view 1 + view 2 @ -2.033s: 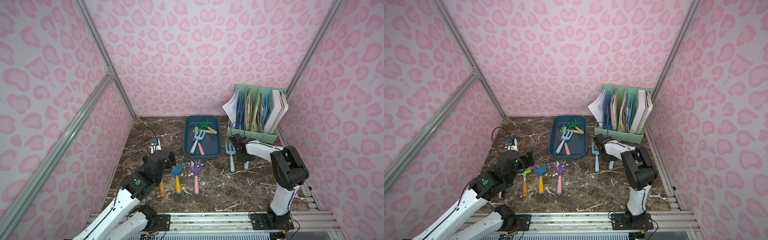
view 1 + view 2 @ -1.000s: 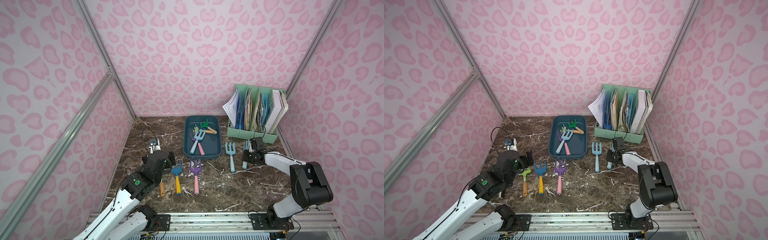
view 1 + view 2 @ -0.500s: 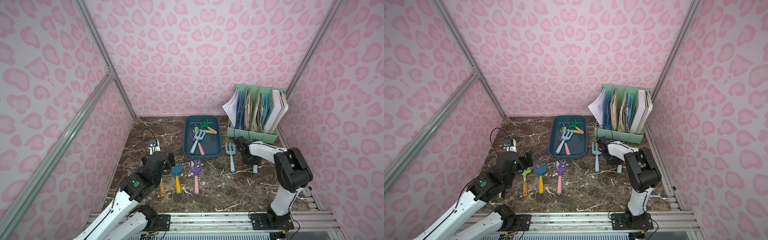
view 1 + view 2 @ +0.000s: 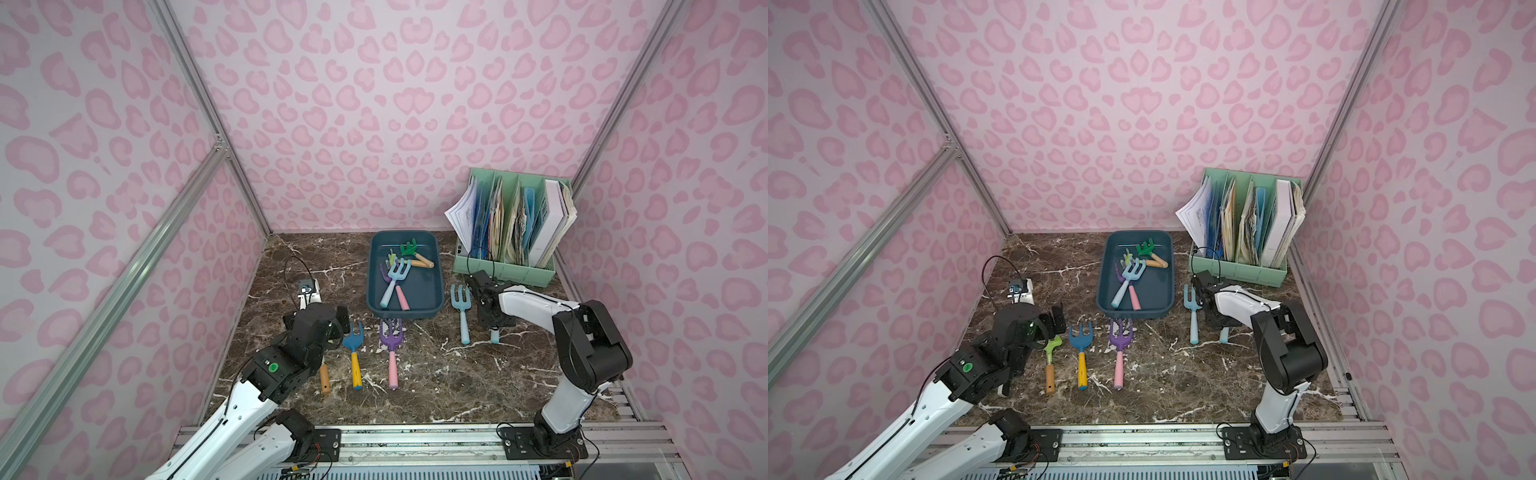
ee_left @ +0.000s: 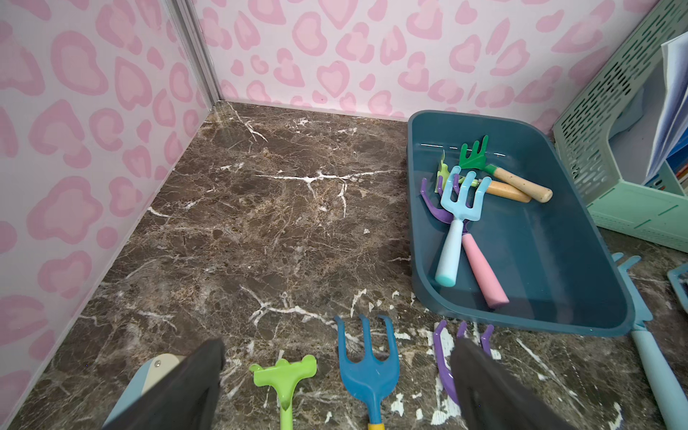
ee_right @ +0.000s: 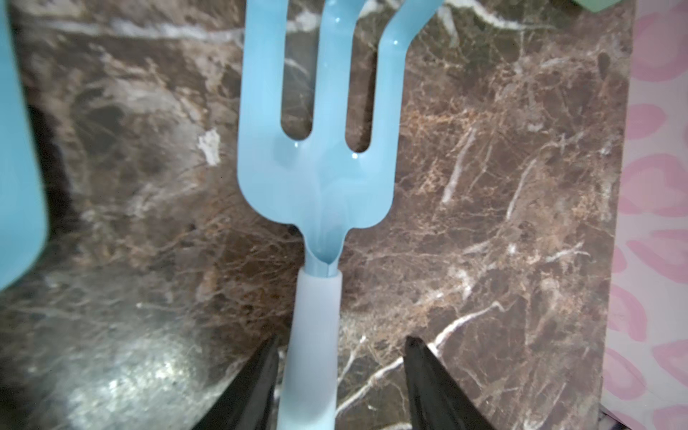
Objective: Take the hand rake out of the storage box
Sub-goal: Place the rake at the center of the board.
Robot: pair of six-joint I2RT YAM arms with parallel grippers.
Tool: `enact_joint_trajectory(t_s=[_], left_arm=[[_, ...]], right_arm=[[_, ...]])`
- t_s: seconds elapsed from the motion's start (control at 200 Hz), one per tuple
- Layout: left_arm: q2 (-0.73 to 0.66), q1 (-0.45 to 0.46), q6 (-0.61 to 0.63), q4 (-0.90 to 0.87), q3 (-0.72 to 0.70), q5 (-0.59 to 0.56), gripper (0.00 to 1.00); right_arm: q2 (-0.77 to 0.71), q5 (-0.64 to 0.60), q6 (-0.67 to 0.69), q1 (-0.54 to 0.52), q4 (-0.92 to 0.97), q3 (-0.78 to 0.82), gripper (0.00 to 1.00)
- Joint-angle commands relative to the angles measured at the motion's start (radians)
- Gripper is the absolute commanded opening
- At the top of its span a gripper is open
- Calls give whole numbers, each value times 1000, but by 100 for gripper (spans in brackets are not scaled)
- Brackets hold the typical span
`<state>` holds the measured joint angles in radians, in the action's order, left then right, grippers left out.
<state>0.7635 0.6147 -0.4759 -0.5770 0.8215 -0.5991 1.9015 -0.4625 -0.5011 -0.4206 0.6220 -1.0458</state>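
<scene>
The storage box (image 4: 402, 312) (image 4: 1133, 314) (image 5: 521, 324) is a dark teal tray at the back middle, holding several hand rakes, among them a light blue one (image 4: 395, 280) (image 5: 456, 219). To its right, my right gripper (image 4: 493, 322) (image 4: 1219, 323) (image 6: 341, 340) points down over another light blue hand rake (image 6: 320, 178) lying on the marble. Its jaws are open, with the pale handle between them and a gap on one side. My left gripper (image 4: 341, 319) (image 4: 1057, 320) (image 5: 339, 342) hovers open and holds nothing.
A second light blue rake (image 4: 462, 309) lies between the box and my right gripper. Lime green (image 4: 1050, 357), blue (image 4: 354, 353) and purple (image 4: 391, 349) rakes lie in a row before the box. A mint file organizer (image 4: 505, 270) stands at the back right. Pink walls close three sides.
My right gripper has shifted only a little over the light blue rake, and its jaws have parted from the handle. The left arm has hardly moved.
</scene>
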Motion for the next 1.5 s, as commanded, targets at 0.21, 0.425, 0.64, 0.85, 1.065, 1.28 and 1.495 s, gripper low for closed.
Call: enact_joint_trajectory(t_s=[0.21,0.425,0.64,0.85,1.065,1.28,1.495], left_arm=[[3,0,6,7,3,-12,99],[5,1,5,9,4,-6,99],[2,2,5,8,2,-11,98],[2,1,6,7,4,-15,98],[-1,2,6,6,1,-15,98],[2,1,7,10,1,-7,99],[37,0,-21,47,10,54,98]], right_arm=[[-242,479,20,146,-362,223,51],[-164,446,15,159,-343,217,47],[-103,361,14,170,-283,178,33],[-75,349,55,162,-249,153,16],[-59,289,87,117,-192,130,10],[-71,260,81,114,-184,159,16],[-125,253,75,112,-173,147,57]])
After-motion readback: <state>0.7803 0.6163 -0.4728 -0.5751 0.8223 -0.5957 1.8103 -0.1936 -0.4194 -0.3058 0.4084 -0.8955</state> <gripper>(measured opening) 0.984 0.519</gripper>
